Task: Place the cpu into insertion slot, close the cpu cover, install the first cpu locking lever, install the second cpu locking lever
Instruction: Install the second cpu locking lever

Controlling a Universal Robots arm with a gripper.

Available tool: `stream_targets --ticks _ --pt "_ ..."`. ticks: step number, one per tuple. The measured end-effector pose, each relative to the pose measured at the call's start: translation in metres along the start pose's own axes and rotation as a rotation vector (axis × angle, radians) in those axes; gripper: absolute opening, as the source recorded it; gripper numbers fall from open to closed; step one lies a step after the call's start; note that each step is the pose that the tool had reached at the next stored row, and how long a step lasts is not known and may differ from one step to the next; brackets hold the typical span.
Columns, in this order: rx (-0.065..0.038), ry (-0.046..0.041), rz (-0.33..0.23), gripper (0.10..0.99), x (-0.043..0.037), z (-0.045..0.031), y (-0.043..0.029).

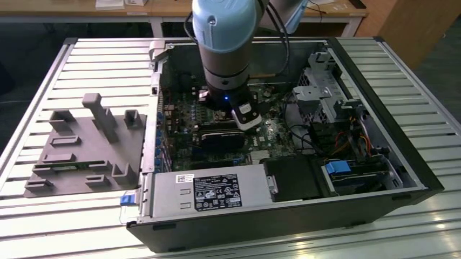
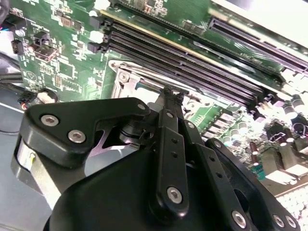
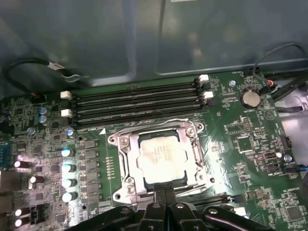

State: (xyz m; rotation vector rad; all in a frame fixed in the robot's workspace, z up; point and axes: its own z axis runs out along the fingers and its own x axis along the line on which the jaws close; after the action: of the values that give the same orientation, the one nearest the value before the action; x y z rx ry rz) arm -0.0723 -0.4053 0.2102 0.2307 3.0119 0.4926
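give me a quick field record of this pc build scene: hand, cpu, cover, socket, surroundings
hand: fingers together, tips at the edge of the cpu cover, down inside the open computer case
cpu: lying flat in the insertion slot, silver top facing up
cpu cover: lying down over the socket, framing the chip
memory slots: long black rows beside the socket, on the green motherboard
outside the case: grey fixture block on the slatted table, toward the exterior view's left
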Motion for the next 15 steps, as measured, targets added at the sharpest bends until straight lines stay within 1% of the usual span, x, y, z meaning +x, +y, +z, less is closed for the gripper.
stream_targets --ticks 2,3,5,8,10,14,15 --pt "0.003 -0.0005 0.0 0.106 -0.0004 0.0006 0.0018" --pt "0.006 -0.0009 0.0 0.106 -0.0004 0.0011 0.0033" --pt "0.016 -0.0023 -0.001 0.106 0.0001 0.0025 0.0073" --pt "0.033 -0.0046 -0.003 0.106 0.0009 0.0043 0.0129" --pt "0.048 -0.0069 -0.004 0.106 0.0013 0.0054 0.0161" --pt "0.091 -0.0129 -0.008 0.106 0.0017 0.0069 0.0207" --pt "0.099 -0.0141 -0.009 0.106 0.0019 0.0076 0.0225"
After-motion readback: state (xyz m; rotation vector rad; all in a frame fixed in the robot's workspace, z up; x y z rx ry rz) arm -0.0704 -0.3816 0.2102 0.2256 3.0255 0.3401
